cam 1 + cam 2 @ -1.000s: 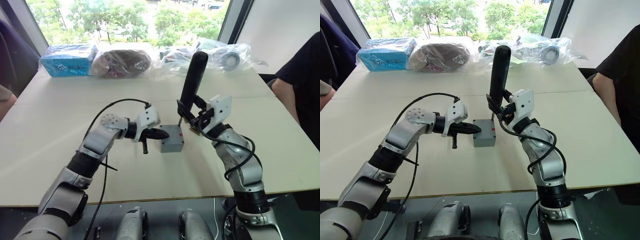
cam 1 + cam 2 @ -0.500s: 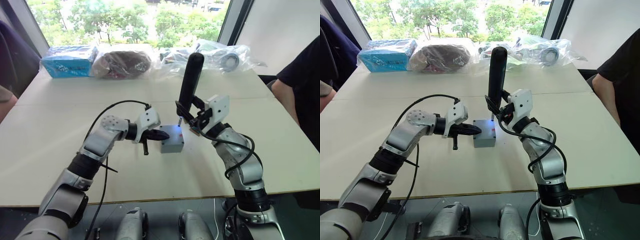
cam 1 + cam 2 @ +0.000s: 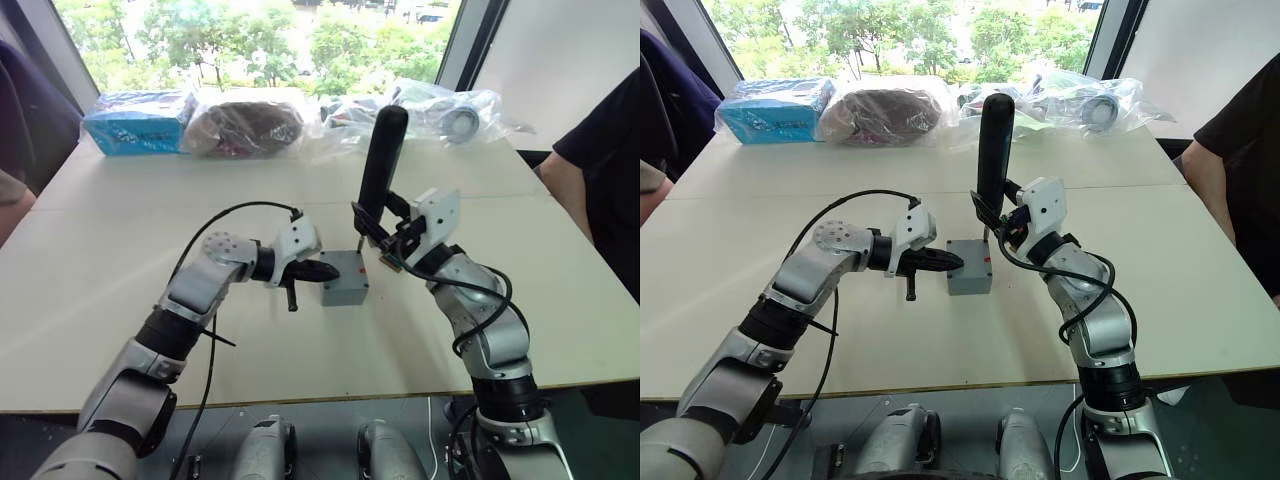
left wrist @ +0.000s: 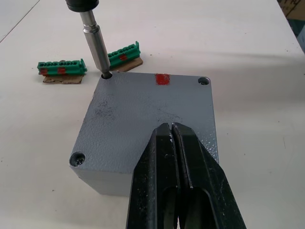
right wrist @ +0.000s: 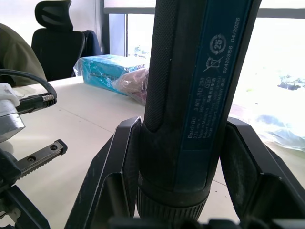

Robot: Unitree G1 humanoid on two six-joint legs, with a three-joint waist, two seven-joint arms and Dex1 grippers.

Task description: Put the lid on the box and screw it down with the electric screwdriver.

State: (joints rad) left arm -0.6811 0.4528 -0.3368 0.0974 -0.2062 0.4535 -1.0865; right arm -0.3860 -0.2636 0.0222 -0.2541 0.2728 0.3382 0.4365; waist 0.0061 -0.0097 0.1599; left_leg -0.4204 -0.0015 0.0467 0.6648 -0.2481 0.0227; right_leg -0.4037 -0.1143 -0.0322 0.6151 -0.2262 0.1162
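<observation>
Left wrist view: left gripper (image 4: 172,130) jaws closed on lid (image 4: 143,119); electric screwdriver (image 4: 95,40) cropped, clamped by right gripper (image 3: 385,235).

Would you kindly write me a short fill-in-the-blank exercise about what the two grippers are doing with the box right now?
1. The right gripper holds the electric screwdriver almost ____.
2. Its bit sits in a ____ hole of the lid.
3. The left gripper, fingers ____, rests on the lid of the box.
4. Two ____ circuit pieces lie beside the box.

Missing words: upright; corner; shut; green
</observation>
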